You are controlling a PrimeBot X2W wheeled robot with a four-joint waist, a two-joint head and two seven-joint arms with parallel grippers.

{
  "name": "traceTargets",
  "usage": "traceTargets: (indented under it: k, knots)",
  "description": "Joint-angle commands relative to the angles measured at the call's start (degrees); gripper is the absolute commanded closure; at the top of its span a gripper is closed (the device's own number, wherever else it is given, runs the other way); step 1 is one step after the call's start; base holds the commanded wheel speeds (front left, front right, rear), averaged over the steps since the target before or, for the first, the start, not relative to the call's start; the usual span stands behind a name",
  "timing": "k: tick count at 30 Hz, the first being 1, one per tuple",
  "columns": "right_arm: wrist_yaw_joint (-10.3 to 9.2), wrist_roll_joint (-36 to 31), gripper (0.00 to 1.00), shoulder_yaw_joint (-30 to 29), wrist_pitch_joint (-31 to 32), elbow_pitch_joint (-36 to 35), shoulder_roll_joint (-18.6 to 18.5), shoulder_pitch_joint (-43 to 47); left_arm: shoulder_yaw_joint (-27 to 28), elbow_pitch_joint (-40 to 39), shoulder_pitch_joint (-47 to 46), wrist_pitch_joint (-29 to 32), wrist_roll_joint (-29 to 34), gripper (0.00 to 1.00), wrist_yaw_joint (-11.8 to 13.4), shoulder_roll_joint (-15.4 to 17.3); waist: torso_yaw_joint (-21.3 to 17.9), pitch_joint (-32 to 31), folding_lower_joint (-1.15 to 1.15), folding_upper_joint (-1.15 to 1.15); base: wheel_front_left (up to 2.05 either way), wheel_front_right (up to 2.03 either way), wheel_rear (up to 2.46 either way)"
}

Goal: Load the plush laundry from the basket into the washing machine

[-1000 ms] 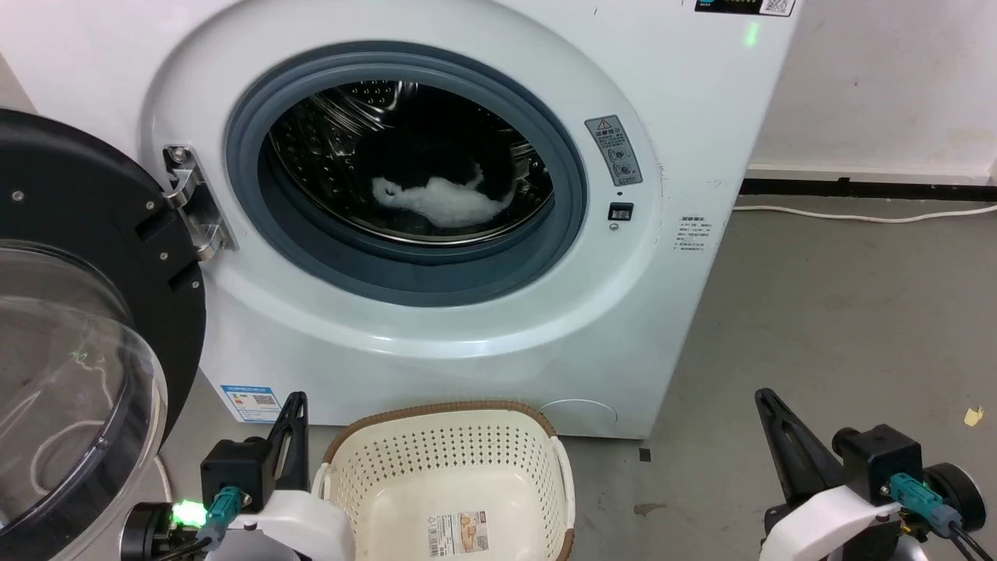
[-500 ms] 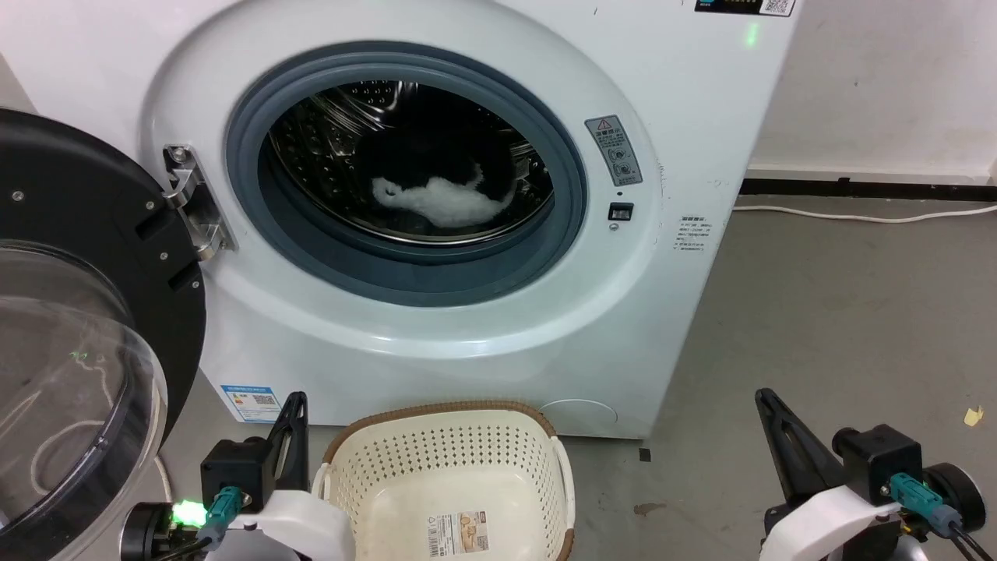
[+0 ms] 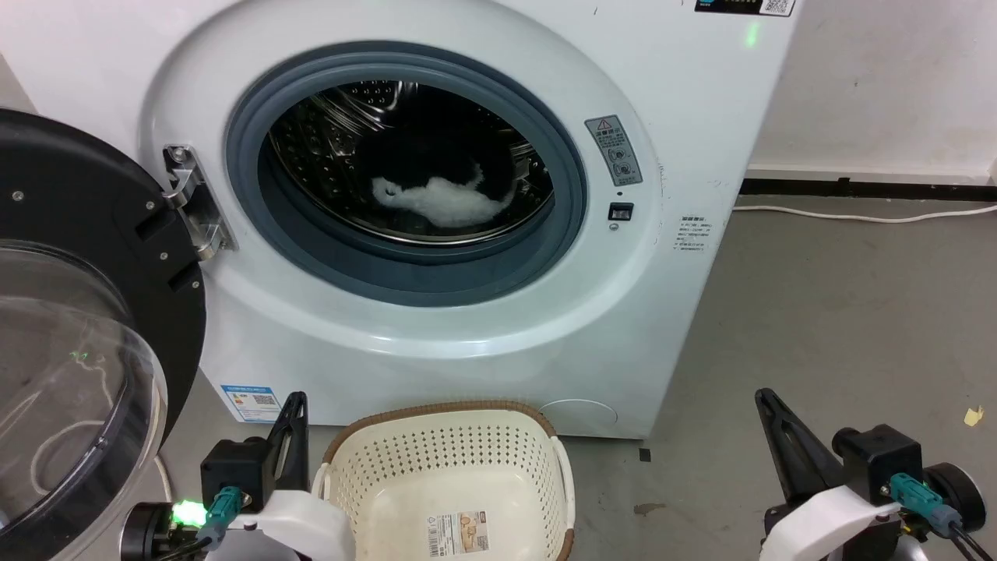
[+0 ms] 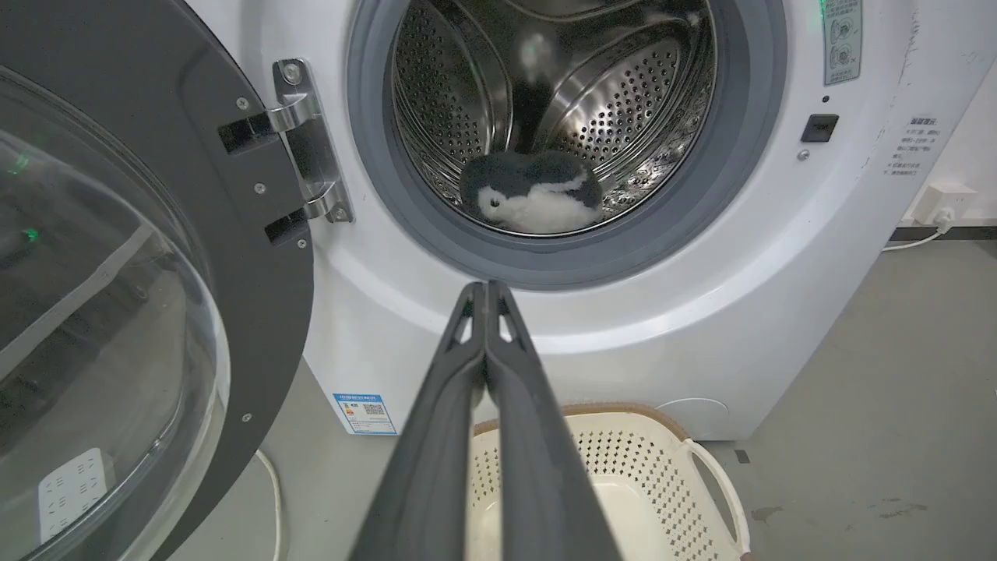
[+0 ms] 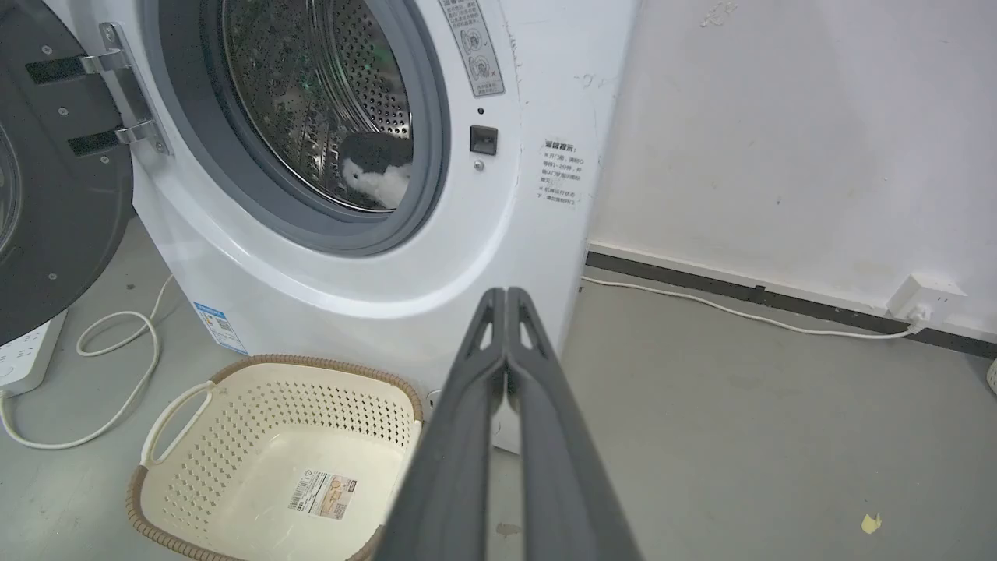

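Plush laundry (image 3: 436, 199) already in the drum (image 3: 343, 132) of the washing machine (image 3: 467, 327), basket (image 3: 444, 408) empty below. Soft, light, squashy by the look; best pinched at a thick fold of fur. Left hand (image 4: 484, 292) and right hand (image 5: 506, 296) both closed tight, holding nothing. No change from a second ago.
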Motion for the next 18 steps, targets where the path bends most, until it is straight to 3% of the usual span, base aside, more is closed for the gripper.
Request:
traceTargets:
  k: [1,18]
  knots:
    - [-0.05,-0.4,1.0,-0.1,0.0,-0.3,0.3,-0.7,0.2,-0.2,-0.9,0.0,0.1,1.0,-0.3,0.0,0.0,0.0,0.0,0.0,0.0,0.0,0.0]
    - [-0.05,-0.4,1.0,-0.1,0.0,-0.3,0.3,-0.7,0.2,-0.2,-0.9,0.0,0.1,1.0,-0.3,0.0,0.0,0.0,0.0,0.0,0.0,0.0,0.0]
